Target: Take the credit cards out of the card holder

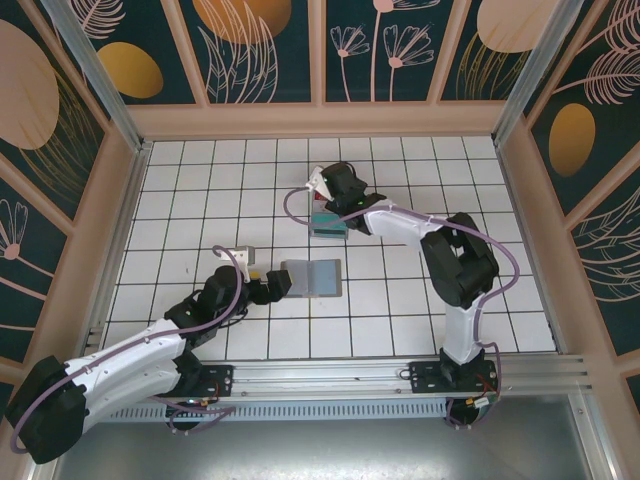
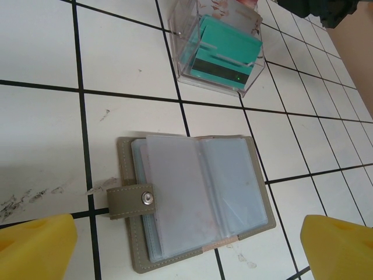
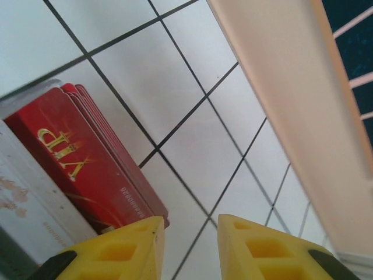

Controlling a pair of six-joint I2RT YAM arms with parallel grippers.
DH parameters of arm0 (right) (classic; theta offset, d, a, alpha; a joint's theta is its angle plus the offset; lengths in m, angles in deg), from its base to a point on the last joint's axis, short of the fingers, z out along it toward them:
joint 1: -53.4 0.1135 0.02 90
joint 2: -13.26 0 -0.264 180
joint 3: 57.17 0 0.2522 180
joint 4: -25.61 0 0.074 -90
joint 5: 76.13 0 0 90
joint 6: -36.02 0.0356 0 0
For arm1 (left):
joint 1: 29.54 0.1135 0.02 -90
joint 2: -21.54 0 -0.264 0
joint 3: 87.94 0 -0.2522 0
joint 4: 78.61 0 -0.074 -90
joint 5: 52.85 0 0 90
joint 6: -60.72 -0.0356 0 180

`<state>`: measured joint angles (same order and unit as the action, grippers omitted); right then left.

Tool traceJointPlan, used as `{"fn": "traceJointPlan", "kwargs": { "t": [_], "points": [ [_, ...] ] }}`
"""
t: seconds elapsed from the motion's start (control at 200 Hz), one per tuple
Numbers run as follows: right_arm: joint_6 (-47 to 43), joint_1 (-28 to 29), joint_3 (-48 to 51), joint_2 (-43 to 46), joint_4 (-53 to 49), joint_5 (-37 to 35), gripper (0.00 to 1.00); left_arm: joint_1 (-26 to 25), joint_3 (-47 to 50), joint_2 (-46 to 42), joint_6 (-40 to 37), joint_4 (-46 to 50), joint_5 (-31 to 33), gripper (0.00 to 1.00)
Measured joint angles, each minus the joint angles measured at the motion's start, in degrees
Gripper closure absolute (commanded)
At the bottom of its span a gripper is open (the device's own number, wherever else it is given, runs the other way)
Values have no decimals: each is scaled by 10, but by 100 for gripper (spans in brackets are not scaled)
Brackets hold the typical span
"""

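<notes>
Light falls evenly from above on the white tiled desk, which looks bright and sharp in the top view. Only soft, short shadows lie under the arms, and the patterned walls around the desk are dimmer. From the left wrist, the card holder is in clear focus with a faint shadow at its left edge. The clear box beyond it catches pale reflections. The left fingers are blurred yellow blocks in the near corners. From the right wrist the tiles look cooler and greyer. There the red cards are crisp and the right fingers slightly soft.
</notes>
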<state>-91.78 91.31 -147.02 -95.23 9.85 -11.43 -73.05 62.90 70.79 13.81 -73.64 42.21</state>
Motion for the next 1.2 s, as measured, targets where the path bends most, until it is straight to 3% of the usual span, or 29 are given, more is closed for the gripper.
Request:
{"fn": "traceJointPlan", "kwargs": {
  "t": [0.275, 0.531, 0.691, 0.961, 1.201],
  "points": [
    [255, 17, 33, 144, -55, 54, 69, 0, 0, 54, 1, -4, -10, 3],
    [504, 37, 234, 279, -39, 163, 70, 0, -11, 114, 15, -20, -46, 10],
    [619, 56, 366, 337, -8, 211, 77, 0, -20, 151, 24, -41, -71, 12],
    [744, 104, 487, 347, 99, 267, 82, 0, -32, 191, 40, -62, -91, 15],
    [794, 109, 502, 300, 156, 273, 82, -1, -38, 214, 48, -77, -94, 15]
  ]
}}
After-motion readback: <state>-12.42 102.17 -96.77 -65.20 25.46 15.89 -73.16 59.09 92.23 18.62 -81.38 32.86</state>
